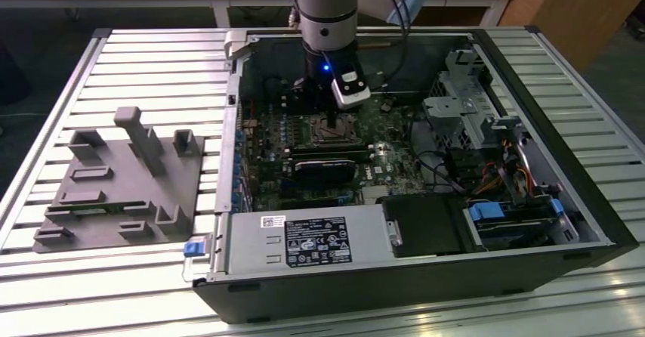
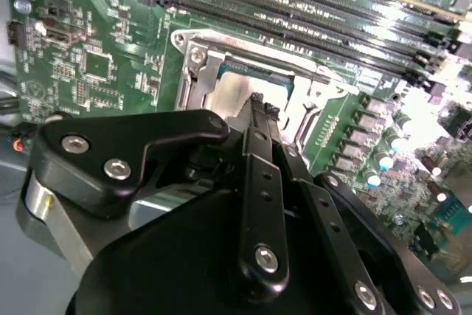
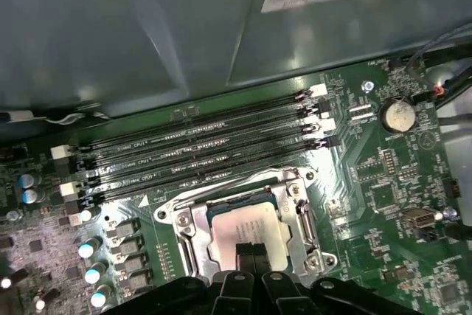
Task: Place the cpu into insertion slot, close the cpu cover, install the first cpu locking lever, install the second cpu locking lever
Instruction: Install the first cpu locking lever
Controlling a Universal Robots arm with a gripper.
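End effector over the socket, fingertips pressed together on the cpu.
Placing step: chip sits directly beneath in the insertion slot; nothing in the grip to release.

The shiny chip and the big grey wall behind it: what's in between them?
In the first wrist view, long black memory slots lie side by side on the green board, between the cpu and the grey case wall.
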